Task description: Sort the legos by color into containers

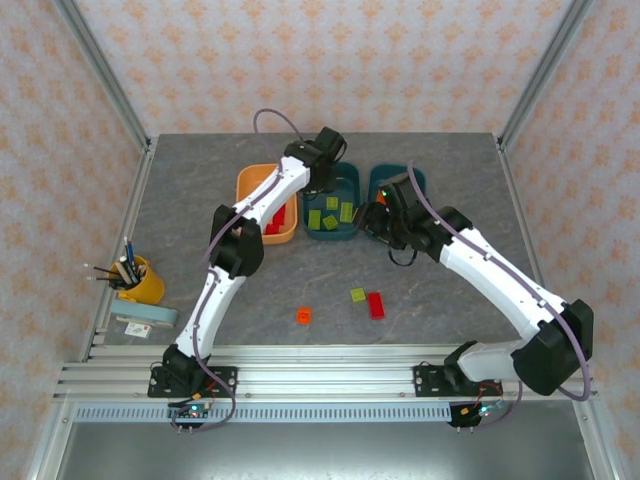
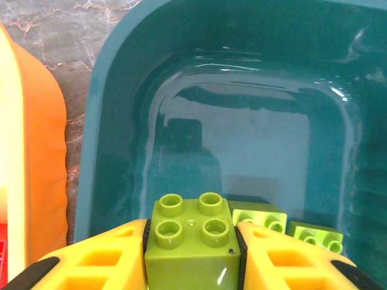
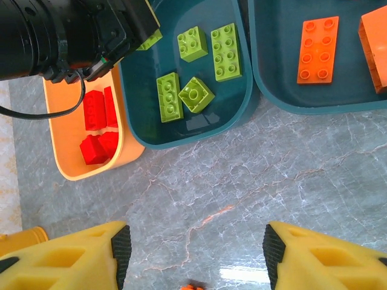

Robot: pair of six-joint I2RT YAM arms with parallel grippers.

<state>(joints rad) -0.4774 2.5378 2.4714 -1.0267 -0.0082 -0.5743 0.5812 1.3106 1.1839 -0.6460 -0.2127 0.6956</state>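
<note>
Three trays are sitting in a row at the far side of the surface (image 1: 470, 160): the light orange tray (image 1: 243, 195), the middle teal tray (image 1: 332, 237) and the right teal tray (image 1: 400, 172). The left end effector (image 2: 192, 266) is gripping a yellow-green brick (image 2: 188, 232) between its yellow fingers, studs up. It is hanging over the middle teal tray, toward the side nearest the light orange tray. Other green bricks (image 3: 196, 93) are lying in that tray, red bricks (image 3: 97, 130) in the light orange one, and orange bricks (image 3: 317, 48) in the right teal one. The right end effector (image 3: 196, 254) is gaping wide with nothing in it, hovering over bare surface just in front of the trays.

To my eye the drop is the step in hand. Doing it well means carrying the brick over the bare tray floor ahead, clear of the wall and of the bricks just beside it. Then it means lowering before letting go, spreading the fingers fully so the brick is not clinging to one pad, and rising straight up, since the right arm is working close by. An orange brick (image 1: 304, 315), a green brick (image 1: 357, 295) and a red brick (image 1: 376, 305) are waiting loose on the surface.
</note>
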